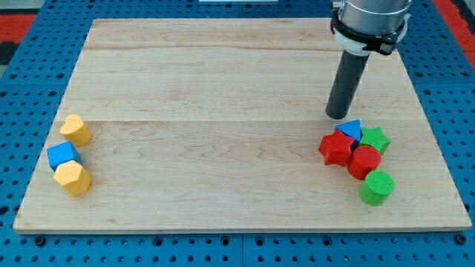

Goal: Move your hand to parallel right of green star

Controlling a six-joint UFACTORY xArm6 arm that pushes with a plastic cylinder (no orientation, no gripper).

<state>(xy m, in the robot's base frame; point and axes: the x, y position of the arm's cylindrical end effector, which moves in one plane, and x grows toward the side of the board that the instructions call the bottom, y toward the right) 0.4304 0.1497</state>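
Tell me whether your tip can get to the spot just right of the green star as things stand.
Probably yes. My tip sits above-left of the green star, just above the blue block. The wooden board to the star's right looks bare, so I could swing around the cluster's top.

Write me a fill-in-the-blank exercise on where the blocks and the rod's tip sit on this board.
My tip rests just above the ____ block.
The green star touches that block on the view's ____ side.
The green cylinder lies toward the view's ____ from the red cylinder.
The two yellow blocks sit at the view's ____ edge.

Missing words: blue; right; bottom; left
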